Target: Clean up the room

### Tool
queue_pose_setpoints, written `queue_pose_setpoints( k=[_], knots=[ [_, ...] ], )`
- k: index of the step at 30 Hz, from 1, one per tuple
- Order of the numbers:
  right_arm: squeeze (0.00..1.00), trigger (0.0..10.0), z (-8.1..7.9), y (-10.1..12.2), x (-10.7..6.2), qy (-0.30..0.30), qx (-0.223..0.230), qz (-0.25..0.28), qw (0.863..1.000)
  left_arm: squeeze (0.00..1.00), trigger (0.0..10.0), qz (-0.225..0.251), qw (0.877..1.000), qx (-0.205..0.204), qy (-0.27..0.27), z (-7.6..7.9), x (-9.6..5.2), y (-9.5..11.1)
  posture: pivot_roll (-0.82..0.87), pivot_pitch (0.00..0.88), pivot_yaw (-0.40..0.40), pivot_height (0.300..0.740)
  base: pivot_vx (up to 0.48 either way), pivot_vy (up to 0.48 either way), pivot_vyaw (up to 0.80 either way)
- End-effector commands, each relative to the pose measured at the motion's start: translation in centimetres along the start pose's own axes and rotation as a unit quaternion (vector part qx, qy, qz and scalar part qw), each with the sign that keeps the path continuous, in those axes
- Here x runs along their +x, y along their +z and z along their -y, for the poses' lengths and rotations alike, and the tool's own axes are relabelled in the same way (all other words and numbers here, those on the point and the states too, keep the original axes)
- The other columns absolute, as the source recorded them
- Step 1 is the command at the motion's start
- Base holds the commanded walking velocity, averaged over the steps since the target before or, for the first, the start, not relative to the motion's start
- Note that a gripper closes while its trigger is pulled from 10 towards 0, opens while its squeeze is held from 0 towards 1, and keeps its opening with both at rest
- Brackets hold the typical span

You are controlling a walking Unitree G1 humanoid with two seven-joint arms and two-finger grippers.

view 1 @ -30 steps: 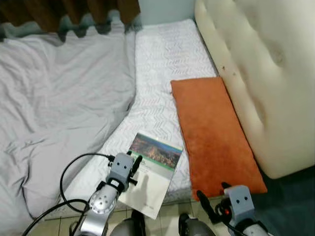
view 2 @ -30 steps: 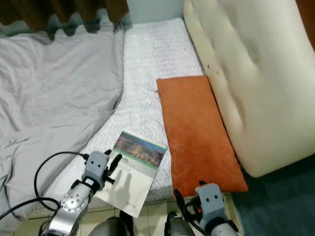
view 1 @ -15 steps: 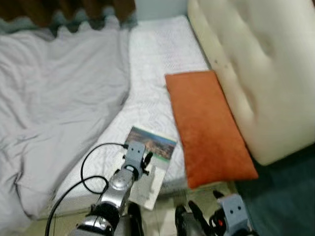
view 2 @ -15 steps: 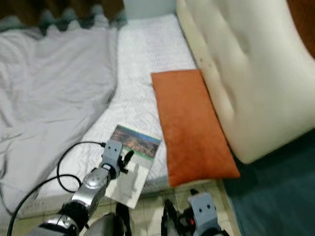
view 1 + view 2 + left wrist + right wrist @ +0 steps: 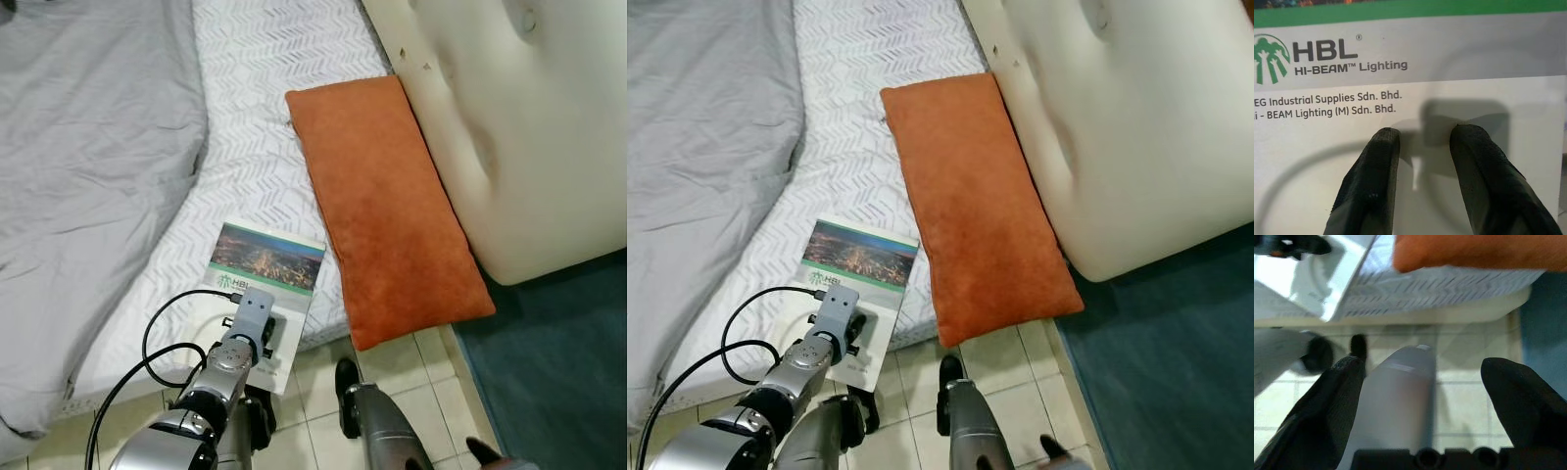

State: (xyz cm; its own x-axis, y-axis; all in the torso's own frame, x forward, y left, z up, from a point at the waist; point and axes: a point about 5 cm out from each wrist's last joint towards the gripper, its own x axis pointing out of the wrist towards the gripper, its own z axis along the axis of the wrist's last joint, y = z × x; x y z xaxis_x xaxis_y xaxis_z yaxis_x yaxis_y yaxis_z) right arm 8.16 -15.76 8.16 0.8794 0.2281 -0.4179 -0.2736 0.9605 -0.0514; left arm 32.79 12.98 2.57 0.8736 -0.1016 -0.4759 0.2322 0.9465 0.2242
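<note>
Left gripper (image 5: 1420, 134) presses its slightly parted fingertips onto the booklet (image 5: 263, 286), which overhangs the mattress (image 5: 265, 147) edge beside the orange cushion (image 5: 382, 206), likely to pin or slide it. Right gripper (image 5: 1422, 382) hangs wide open, idle.

spread black fingers (image 5: 1528, 401), tiled floor (image 5: 1464, 396)

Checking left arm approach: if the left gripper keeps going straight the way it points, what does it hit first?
The booklet. In the left wrist view the left gripper has its fingers open, tips at or just above the white cover below the HBL logo. Contact can't be confirmed; depth is unclear. Beneath is the mattress.
</note>
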Motion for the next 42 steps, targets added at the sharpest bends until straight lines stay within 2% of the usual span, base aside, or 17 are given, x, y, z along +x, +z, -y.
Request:
queue_pose_setpoints(
  k=[1, 6, 9, 10, 11, 14, 15, 17, 23, 25, 32, 34, 36, 37, 38, 40, 42],
  knots=[
    [0.0, 10.0, -0.5, -0.4, -0.8, 0.003, 0.002, -0.021, 1.0, 0.0, 10.0, -0.041, 0.999, -0.002, 0.008, 0.0, -0.5, -2.4, -0.49, 0.669, -0.036, 0.74, 0.0, 0.0, 0.0],
    [0.0, 10.0, -1.2, -0.7, -2.0, 0.003, 0.015, -0.041, 0.999, 0.0, 10.0, -0.067, 0.997, 0.02, 0.027, -0.7, -0.7, -3.3, -0.5, 0.687, -0.042, 0.74, 0.0, 0.0, 0.0],
    [0.0, 10.0, -1.6, -0.8, -2.4, 0.003, 0.018, -0.046, 0.999, 0.0, 10.0, -0.053, 0.998, -0.003, 0.043, -0.9, -0.5, -2.5, -0.5, 0.685, -0.035, 0.74, 0.0, 0.0, 0.0],
    [0.0, 10.0, -1.7, -0.9, -2.7, 0.002, 0.019, -0.05, 0.999, 0.0, 10.0, -0.034, 0.997, -0.031, 0.058, -1.0, -0.2, -1.4, -0.5, 0.686, -0.033, 0.74, 0.0, 0.0, 0.0],
    [0.0, 10.0, -1.7, -0.9, -2.7, 0.002, 0.019, -0.05, 0.999, 0.0, 10.0, -0.034, 0.997, -0.031, 0.058, -1.0, -0.2, -1.4, -0.5, 0.686, -0.033, 0.74, 0.0, 0.0, 0.0],
    [0.0, 10.0, -1.9, -1.1, -2.8, -0.001, 0.018, -0.055, 0.998, 0.0, 10.0, -0.007, 0.99, -0.116, 0.083, -1.1, 0.2, 0.5, -0.5, 0.684, -0.029, 0.74, 0.0, 0.0, 0.0],
    [0.0, 10.0, -1.8, -1.2, -3.0, -0.002, 0.017, -0.057, 0.998, 0.0, 10.0, 0.005, 0.971, -0.22, 0.098, -1.1, 0.4, 1.9, -0.5, 0.678, -0.025, 0.74, 0.0, 0.0, 0.0],
    [0.0, 10.0, -1.8, -1.3, -3.1, -0.003, 0.016, -0.058, 0.998, 0.0, 10.0, 0.01, 0.961, -0.258, 0.104, -1.0, 0.6, 2.7, -0.5, 0.677, -0.023, 0.74, 0.0, 0.0, 0.0],
    [0.0, 10.0, -1.8, -1.3, -3.2, -0.006, 0.012, -0.06, 0.998, 0.0, 10.0, 0.017, 0.943, -0.315, 0.104, -0.4, 0.8, 4.0, -0.52, 0.659, -0.023, 0.74, 0.0, 0.0, 0.0],
    [0.0, 10.0, -1.7, -1.3, -3.4, -0.008, 0.01, -0.061, 0.998, 0.0, 10.0, 0.018, 0.929, -0.353, 0.107, -0.5, 0.9, 4.5, -0.53, 0.654, -0.025, 0.74, 0.0, 0.0, 0.0],
    [0.0, 10.0, -1.6, -1.8, -3.8, -0.011, 0.003, -0.072, 0.997, 0.0, 10.0, 0.025, 0.904, -0.417, 0.092, 0.5, 1.1, 6.8, -0.54, 0.645, -0.019, 0.74, 0.0, 0.0, 0.0],
    [0.0, 10.0, -1.6, -1.9, -3.5, -0.013, 0.003, -0.071, 0.997, 0.0, 10.0, 0.04, 0.918, -0.388, 0.069, 1.0, 1.1, 7.7, -0.53, 0.637, -0.013, 0.74, 0.0, 0.0, 0.0],
    [0.0, 10.0, -1.5, -1.8, -3.2, -0.015, 0.003, -0.065, 0.998, 0.0, 10.0, 0.064, 0.942, -0.325, 0.045, 1.4, 1.2, 8.7, -0.51, 0.632, 0.0, 0.74, 0.0, 0.0, 0.0],
    [0.0, 10.0, -1.4, -1.7, -2.9, -0.015, 0.003, -0.06, 0.998, 0.0, 10.0, 0.089, 0.957, -0.275, 0.03, 1.6, 1.1, 9.6, -0.48, 0.619, 0.012, 0.74, 0.0, 0.0, 0.0],
    [0.0, 10.0, -1.4, -1.7, -2.6, -0.015, 0.003, -0.056, 0.998, 0.0, 10.0, 0.107, 0.965, -0.24, 0.018, 1.9, 1.0, 10.2, -0.48, 0.619, 0.012, 0.74, 0.0, 0.0, 0.0],
    [0.0, 10.0, -1.4, -1.7, -2.3, -0.015, 0.004, -0.053, 0.998, 0.0, 10.0, 0.123, 0.968, -0.219, 0.01, 2.1, 1.0, 10.6, -0.46, 0.611, 0.024, 0.74, 0.0, 0.0, 0.0],
    [0.0, 10.0, -1.3, -1.8, -1.5, -0.013, 0.003, -0.045, 0.999, 0.0, 10.0, 0.164, 0.974, -0.157, -0.004, 2.4, 0.7, 11.0, -0.42, 0.598, 0.038, 0.74, 0.0, 0.0, 0.0]
  ],
)
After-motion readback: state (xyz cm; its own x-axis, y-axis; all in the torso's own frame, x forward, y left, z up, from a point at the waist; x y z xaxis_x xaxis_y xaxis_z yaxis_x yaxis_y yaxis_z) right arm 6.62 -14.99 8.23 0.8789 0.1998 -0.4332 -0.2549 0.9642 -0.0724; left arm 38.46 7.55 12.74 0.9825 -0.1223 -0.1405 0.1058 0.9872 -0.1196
